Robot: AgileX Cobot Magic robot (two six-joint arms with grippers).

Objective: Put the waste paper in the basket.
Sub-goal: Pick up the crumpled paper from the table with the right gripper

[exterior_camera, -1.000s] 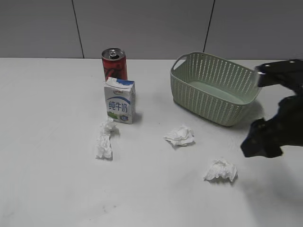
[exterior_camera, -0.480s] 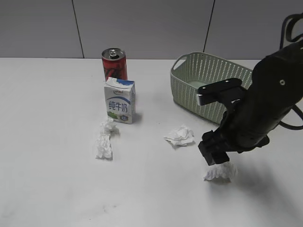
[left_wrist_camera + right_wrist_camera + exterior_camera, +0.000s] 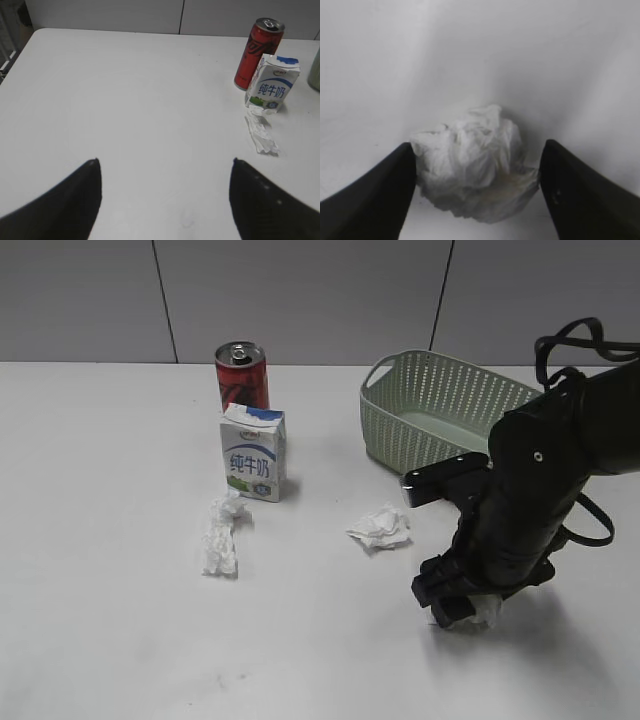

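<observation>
Three wads of white waste paper lie on the white table: a long twisted one (image 3: 220,535) in front of the milk carton, one (image 3: 380,528) in the middle, and one (image 3: 485,612) at the front right, mostly hidden under my right arm. The pale green basket (image 3: 440,425) stands at the back right. My right gripper (image 3: 455,605) is down at the table, open, with its jaws on either side of the front right wad (image 3: 475,165). In the right wrist view this gripper (image 3: 477,144) straddles the wad. My left gripper (image 3: 165,161) is open and empty over bare table.
A white-and-blue milk carton (image 3: 253,453) and a red can (image 3: 241,375) stand at the back left. The left wrist view also shows the carton (image 3: 272,87), the can (image 3: 259,52) and the twisted wad (image 3: 261,132).
My right arm has come in from the right edge and lowered over the front right wad, which it now straddles. The wads, the carton, the can and the basket have not moved.
</observation>
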